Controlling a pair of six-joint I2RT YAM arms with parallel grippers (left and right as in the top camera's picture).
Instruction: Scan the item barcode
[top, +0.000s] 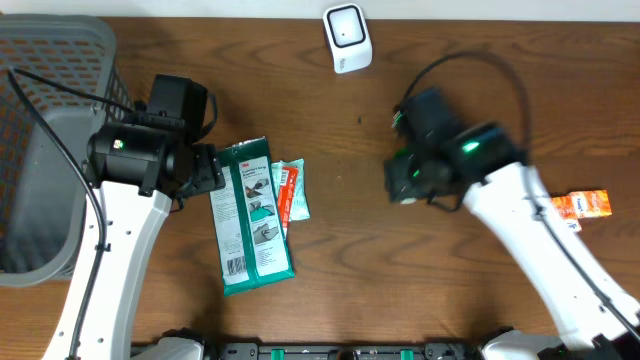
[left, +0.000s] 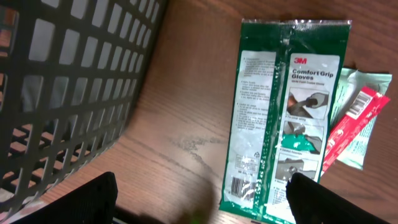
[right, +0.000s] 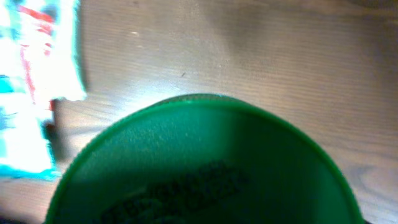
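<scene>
A grey mesh basket (top: 60, 35) fills the wooden table's (top: 350, 260) far left corner, a green pack of gloves (top: 252, 215) lies flat toward the near edge with a pale green and red pouch (top: 292, 192) touching its right side, and an orange packet (top: 583, 205) sits by the right edge.

The top view is bright and even, with soft shadows on the counter (top: 350, 250). The left wrist view is sharp; light shines off the glossy glove pack (left: 283, 118) and leaves a pale patch on the wood. The right wrist view is blurry: the green lid (right: 205, 168) is too close to be clear, and the packet (right: 31, 81) glows white.
</scene>
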